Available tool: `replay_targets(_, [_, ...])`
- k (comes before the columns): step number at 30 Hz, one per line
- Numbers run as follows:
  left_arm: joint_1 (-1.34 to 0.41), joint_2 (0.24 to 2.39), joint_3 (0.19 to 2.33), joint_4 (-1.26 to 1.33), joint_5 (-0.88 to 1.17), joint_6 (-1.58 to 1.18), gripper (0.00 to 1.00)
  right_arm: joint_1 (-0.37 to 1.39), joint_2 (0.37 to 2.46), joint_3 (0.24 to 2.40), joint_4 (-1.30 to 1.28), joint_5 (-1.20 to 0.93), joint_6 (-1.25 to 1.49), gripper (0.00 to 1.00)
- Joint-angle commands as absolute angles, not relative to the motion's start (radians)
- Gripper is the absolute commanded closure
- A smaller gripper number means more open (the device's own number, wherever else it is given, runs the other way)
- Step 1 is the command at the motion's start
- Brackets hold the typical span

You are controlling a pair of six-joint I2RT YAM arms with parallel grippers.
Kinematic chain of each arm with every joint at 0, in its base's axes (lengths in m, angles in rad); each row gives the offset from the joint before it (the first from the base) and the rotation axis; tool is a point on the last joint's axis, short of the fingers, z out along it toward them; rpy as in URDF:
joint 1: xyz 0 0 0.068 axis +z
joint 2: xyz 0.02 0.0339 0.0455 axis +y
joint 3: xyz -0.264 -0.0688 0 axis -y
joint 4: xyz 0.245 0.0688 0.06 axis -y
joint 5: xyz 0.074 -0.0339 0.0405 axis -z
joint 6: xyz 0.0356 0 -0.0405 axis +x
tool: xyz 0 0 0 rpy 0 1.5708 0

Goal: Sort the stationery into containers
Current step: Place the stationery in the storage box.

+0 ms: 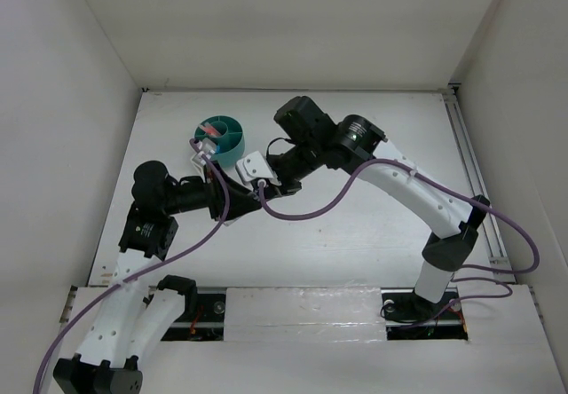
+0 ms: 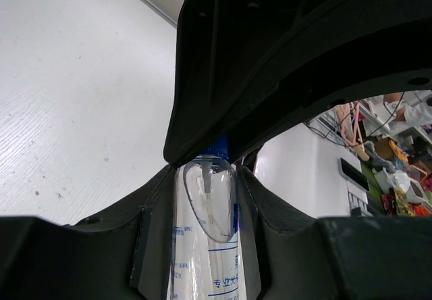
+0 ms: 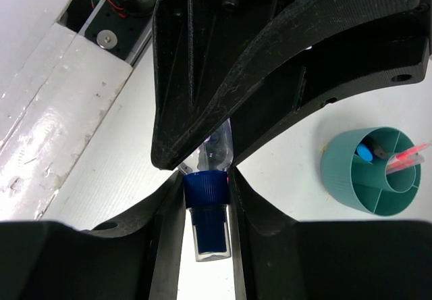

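A smooth clear plastic tube [image 2: 202,246] with blue print is pinched at both ends: the left gripper [image 2: 204,173] clamps its glossy body, the right gripper [image 3: 206,186] its ribbed dark-blue cap [image 3: 206,190], near the round teal plastic tub [image 3: 337,171] on the matte white table [image 2: 67,111].

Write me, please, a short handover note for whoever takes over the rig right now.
Left gripper: shut on the body of the clear plastic tube with a blue cap.
Right gripper: shut on the same tube's cap end.
Round teal plastic tub: close by both grippers; thin pink pens and a blue-tipped item already stand in its compartments.
Left to do: probably one gripper releases, the other drops the tube into the tub.
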State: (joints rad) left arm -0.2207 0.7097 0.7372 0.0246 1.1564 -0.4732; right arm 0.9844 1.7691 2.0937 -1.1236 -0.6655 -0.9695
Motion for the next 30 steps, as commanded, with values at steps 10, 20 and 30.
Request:
replay_targets(10, [-0.229, 0.707, 0.761, 0.023, 1.120, -0.449, 1.00, 1.037, 1.819, 2.220, -1.005, -0.741, -1.051, 1.00])
replay_targets(20, [-0.229, 0.686, 0.761, -0.003, 1.022, -0.437, 1.00, 1.055, 1.798, 2.166, -0.966, -0.716, -1.042, 0.81])
replay_targets(30, [-0.229, 0.667, 0.770, -0.035, 0.934, -0.428, 1.00, 1.055, 1.779, 2.099, -0.850, -0.680, -0.974, 0.39])
